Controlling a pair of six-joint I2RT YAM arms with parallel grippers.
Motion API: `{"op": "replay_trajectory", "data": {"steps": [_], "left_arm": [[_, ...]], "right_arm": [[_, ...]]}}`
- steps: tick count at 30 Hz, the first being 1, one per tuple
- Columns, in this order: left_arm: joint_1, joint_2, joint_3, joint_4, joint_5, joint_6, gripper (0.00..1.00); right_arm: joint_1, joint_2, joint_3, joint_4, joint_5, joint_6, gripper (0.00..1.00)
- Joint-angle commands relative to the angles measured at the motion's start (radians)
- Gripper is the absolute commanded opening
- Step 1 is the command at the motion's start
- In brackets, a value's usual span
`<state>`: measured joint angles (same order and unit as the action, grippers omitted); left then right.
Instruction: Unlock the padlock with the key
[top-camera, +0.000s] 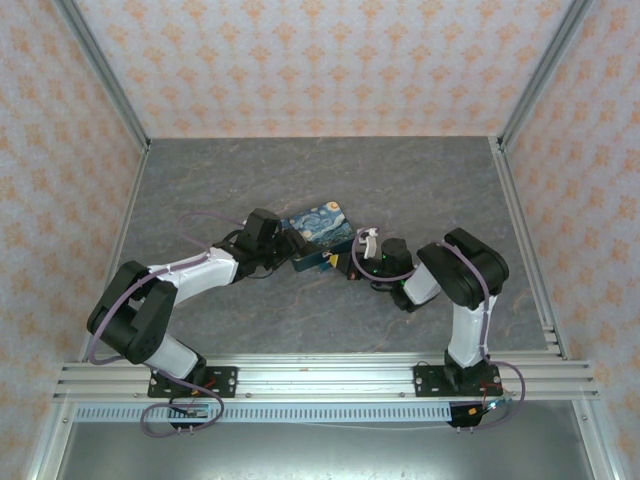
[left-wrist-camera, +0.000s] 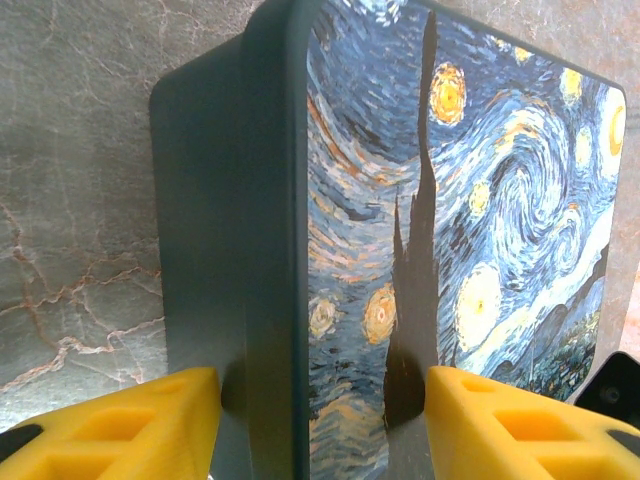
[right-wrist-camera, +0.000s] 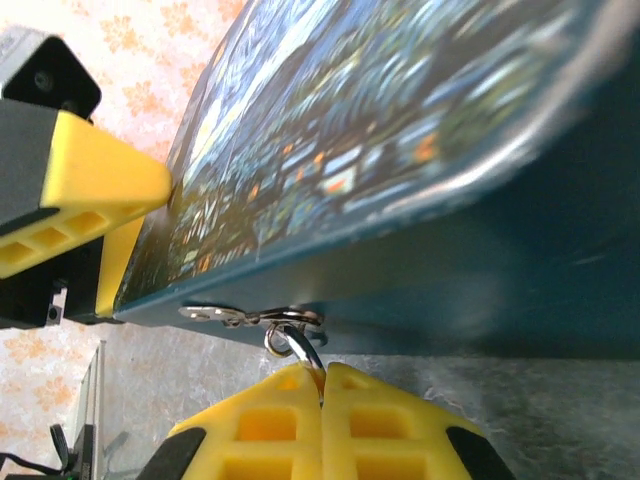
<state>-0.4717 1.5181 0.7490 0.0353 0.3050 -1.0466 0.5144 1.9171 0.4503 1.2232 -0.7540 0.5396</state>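
Right wrist | right hand pinched shut on metal ring (under tin) | left hand clamps tin

The grey, pale-veined marbled desk is carrying the rectangular starry-night tin near its middle, though whether flat or tipped cannot be told, and an aluminium rail is running along its near edge.

you see the tin with a glossy printed lid and smooth teal sides, matt yellow plastic fingers, a shiny metal ring, and a matt stone-look table.
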Motion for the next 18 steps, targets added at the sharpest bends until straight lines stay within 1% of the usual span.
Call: {"op": "replay_trajectory", "data": {"steps": [1, 6, 11, 14, 18], "left_arm": [[-0.01, 0.01, -0.027, -0.114, -0.031, 0.014, 0.56], [-0.011, 0.001, -0.027, -0.105, -0.027, 0.015, 0.59], [-0.003, -0.027, -0.005, -0.116, -0.032, 0.028, 0.63], [0.006, -0.054, 0.023, -0.138, -0.032, 0.046, 0.67], [0.007, -0.128, 0.066, -0.213, -0.072, 0.097, 0.72]], "right_arm": [[-0.024, -0.045, -0.012, 0.094, 0.046, 0.032, 0.0], [-0.04, -0.067, -0.029, 0.09, 0.054, 0.027, 0.0], [-0.053, -0.135, -0.064, 0.015, 0.058, -0.019, 0.0], [-0.058, -0.224, -0.079, -0.103, 0.062, -0.071, 0.0], [-0.058, -0.418, -0.078, -0.415, 0.07, -0.164, 0.0]]}}
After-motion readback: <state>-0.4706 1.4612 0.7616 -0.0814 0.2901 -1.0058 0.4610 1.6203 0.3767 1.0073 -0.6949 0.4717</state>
